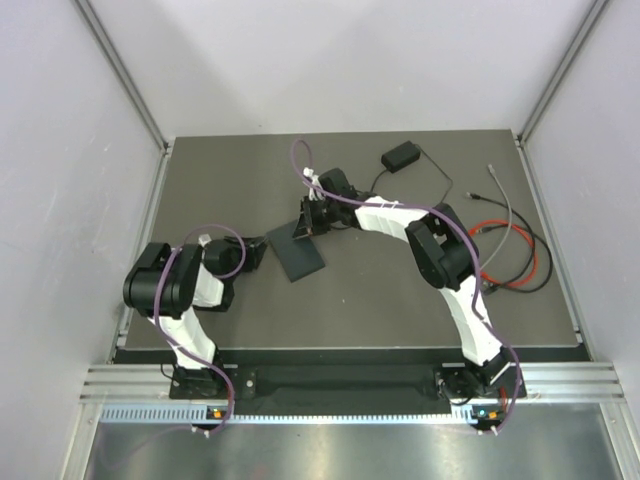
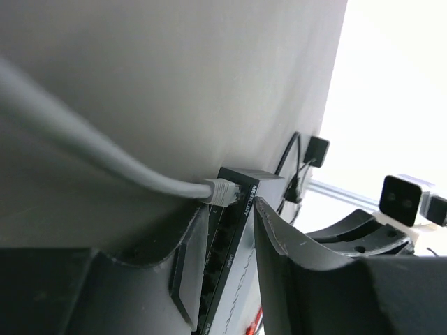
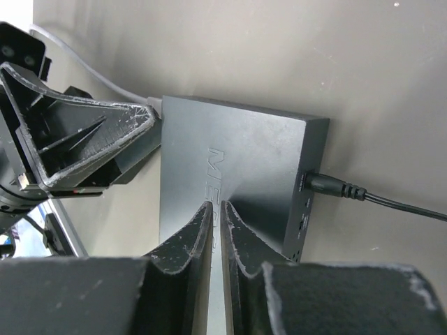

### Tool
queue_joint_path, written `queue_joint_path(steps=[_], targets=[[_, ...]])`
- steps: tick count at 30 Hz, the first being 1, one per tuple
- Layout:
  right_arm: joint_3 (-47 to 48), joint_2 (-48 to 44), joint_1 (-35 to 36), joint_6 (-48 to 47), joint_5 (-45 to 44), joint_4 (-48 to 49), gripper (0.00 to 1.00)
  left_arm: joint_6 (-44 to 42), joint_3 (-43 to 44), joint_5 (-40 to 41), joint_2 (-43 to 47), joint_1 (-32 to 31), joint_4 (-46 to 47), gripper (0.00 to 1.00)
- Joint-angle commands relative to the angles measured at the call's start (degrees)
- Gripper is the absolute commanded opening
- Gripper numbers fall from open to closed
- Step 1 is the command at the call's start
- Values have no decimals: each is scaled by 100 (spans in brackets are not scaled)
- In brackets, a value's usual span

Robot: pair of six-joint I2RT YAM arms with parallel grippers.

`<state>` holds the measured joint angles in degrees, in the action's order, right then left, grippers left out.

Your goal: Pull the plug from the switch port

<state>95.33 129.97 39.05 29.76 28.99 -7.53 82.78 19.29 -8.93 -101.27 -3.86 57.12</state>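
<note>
The switch (image 1: 300, 258) is a flat black box on the dark mat; it also shows in the right wrist view (image 3: 237, 153). A grey plug (image 2: 222, 191) on a grey cable (image 2: 84, 143) sits in the end socket of its port edge (image 2: 220, 244). My left gripper (image 2: 230, 209) is open, with one finger (image 2: 185, 265) by the socket face and the other (image 2: 293, 272) over the top of the switch, just short of the plug. My right gripper (image 3: 216, 206) is shut and empty, its tips resting on the switch's top. In the top view they are the left gripper (image 1: 255, 253) and right gripper (image 1: 308, 228).
A black power cord (image 3: 363, 195) is plugged into the switch's side and leads to a small power brick (image 1: 400, 157) at the back. Red and black cables (image 1: 515, 258) and a loose grey cable (image 1: 505, 205) lie at the right. Enclosure walls stand on three sides.
</note>
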Motion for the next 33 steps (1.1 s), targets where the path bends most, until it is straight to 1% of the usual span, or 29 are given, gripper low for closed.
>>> queue_joint_path(steps=[1,8,9,12,16,21,26,29,33], targets=[[153,63,42,-49,45,252,10,220,-320,462,-235,-19,545,38],[196,133,59,-5,36,252,9,256,-496,840,-24,-141,361,36],[214,151,68,-5,36,235,9,282,-514,1014,-7,-168,352,37],[249,221,77,12,28,235,9,186,-251,937,-85,-212,72,36],[346,318,85,13,54,138,9,247,-162,945,-322,-300,229,35],[443,336,103,-23,36,76,9,247,-92,1068,-367,-379,71,34],[574,441,94,-66,19,-20,8,221,84,1174,-332,-510,-403,34],[583,467,86,-75,19,-55,8,168,215,1235,-314,-546,-859,34],[566,476,94,-119,19,-73,7,203,242,1446,-323,-598,-984,33]])
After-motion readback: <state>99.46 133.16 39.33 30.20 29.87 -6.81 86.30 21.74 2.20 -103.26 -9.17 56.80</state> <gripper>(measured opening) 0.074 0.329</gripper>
